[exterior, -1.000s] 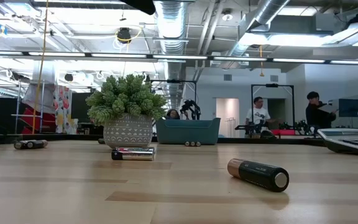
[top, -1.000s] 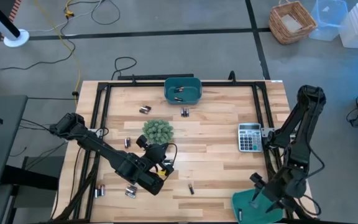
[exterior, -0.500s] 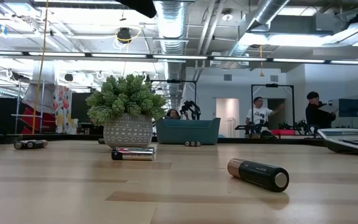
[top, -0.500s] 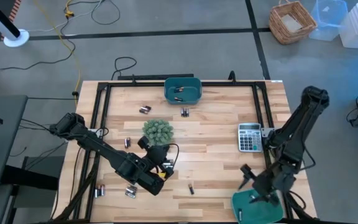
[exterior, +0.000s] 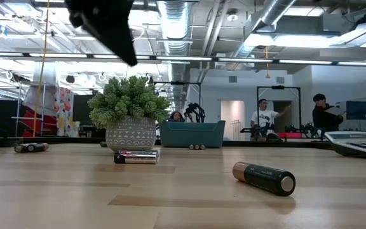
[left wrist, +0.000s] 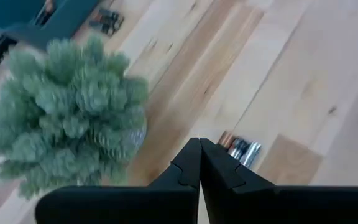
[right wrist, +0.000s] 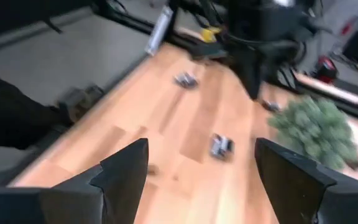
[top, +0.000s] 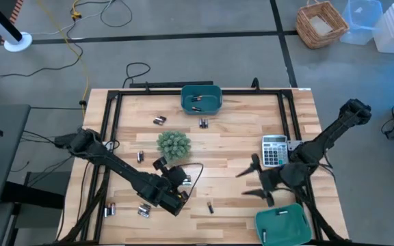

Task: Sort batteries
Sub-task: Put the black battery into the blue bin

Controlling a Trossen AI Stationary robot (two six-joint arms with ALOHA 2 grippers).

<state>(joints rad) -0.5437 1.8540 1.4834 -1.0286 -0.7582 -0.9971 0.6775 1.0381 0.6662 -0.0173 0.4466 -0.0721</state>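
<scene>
Left claw [top: 181, 179]: seen clenched in the left wrist view, its two dark fingers [left wrist: 188, 168] pressed tip to tip with nothing between them; held over the counter [top: 238, 147] just beside the potted plant [top: 174, 143], on the plant's near side
Right claw [top: 250, 182]: released, its fingers spread wide apart and nothing held; placed over the counter's right half, near the calculator [top: 274, 150] and just beyond the teal bin [top: 284, 225] at the near right corner
Batteries: scattered over the counter; one pair [top: 159, 120] beyond the plant, on its left side; three cells [top: 203, 124] just in front of the far teal bin [top: 201, 99]; some cells [top: 197, 100] lying inside that far bin; one [top: 141, 156] left of the plant; one dark cell [top: 211, 207] near the front edge; more [top: 143, 210] at the near left beside the left arm
Low view: a dark battery [exterior: 264, 177] lying on its side in the foreground; another [exterior: 136, 157] lying against the plant's pot [exterior: 131, 135]; people seen in the room well behind
</scene>
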